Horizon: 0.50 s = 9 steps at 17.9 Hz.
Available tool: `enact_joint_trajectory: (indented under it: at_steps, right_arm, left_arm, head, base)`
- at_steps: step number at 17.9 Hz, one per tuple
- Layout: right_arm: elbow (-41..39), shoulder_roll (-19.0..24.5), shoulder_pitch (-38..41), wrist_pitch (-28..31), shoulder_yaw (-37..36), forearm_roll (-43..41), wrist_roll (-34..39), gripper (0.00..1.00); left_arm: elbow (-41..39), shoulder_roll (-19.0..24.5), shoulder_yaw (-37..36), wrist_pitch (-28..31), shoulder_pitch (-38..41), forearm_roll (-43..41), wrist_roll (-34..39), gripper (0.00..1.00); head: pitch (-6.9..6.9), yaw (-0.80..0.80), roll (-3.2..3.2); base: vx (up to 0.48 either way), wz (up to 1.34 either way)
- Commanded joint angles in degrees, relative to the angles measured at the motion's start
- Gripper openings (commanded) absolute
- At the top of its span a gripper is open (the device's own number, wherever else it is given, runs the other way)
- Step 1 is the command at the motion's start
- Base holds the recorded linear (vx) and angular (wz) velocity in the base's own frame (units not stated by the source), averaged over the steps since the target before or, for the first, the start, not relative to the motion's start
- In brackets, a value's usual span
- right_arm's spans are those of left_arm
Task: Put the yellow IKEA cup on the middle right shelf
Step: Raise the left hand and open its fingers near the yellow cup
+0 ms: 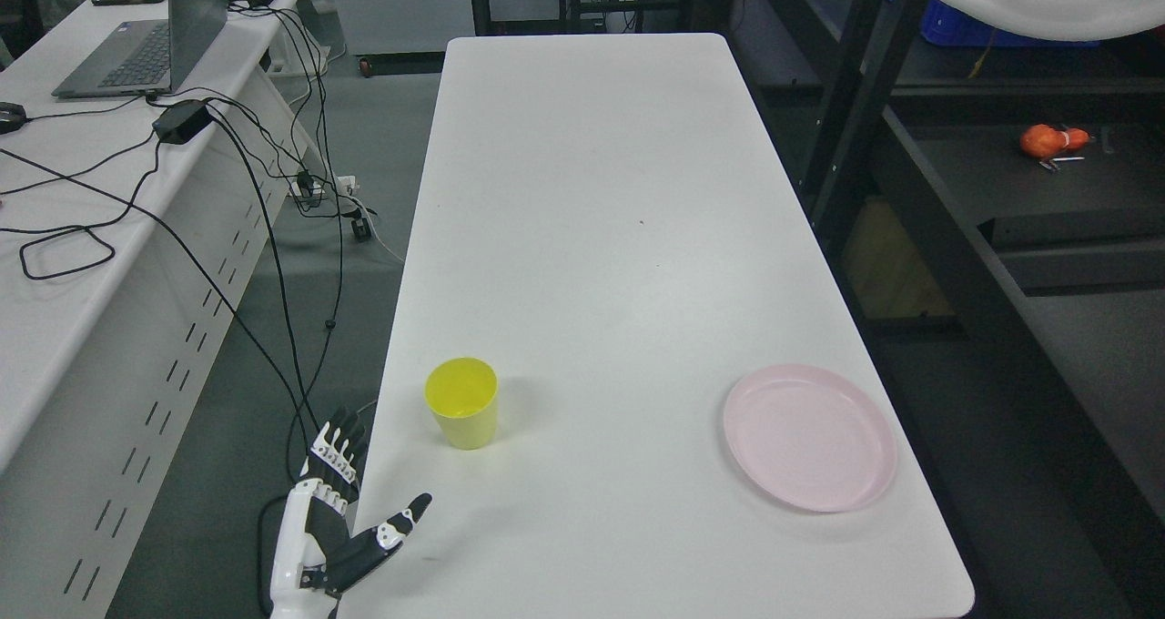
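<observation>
Yellow cup [461,401] sits upright on the white desk [601,237], at about 1 o'clock from the left hand [339,519]. Its fingers [339,451] are spread, holding nothing; wrist's cut off by the bottom edge. Pink plate [810,437] sits at the cup's 3 o'clock.

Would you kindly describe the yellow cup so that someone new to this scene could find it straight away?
Start at the long white table in the middle of the view. Near its front left edge stands the yellow cup, upright and open-topped, just beyond the left hand. The only other item on the table is a flat pink plate at the right.
</observation>
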Motion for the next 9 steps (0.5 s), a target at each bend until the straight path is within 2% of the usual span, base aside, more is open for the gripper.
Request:
enact_joint_trajectory:
  at_steps: [1, 4, 9]
  right_arm:
    - [0.0, -1.0, 0.79, 0.04, 0.97, -1.41, -0.04, 1.0]
    - [0.0, -1.0, 0.79, 0.04, 0.97, -1.41, -0.04, 0.99]
    - [0.0, -1.0, 0.79, 0.04, 0.97, -1.41, -0.04, 0.99]
  left_arm:
    - [-0.28, 0.57, -2.28, -0.17, 0.16, 0.19, -0.2, 0.99]
    - [-0.19, 0.49, -2.28, -0.08, 0.16, 0.63, -0.73, 0.99]
    - [0.16, 0.14, -2.28, 3.16, -0.63, 8.26, -2.31, 0.98]
  head:
    - [0.0, 0.0, 0.0]
    - [0.0, 0.0, 0.0]
    - [0.0, 0.0, 0.0]
  base:
    - [0.0, 0.0]
    - [0.0, 0.0]
    - [0.0, 0.0]
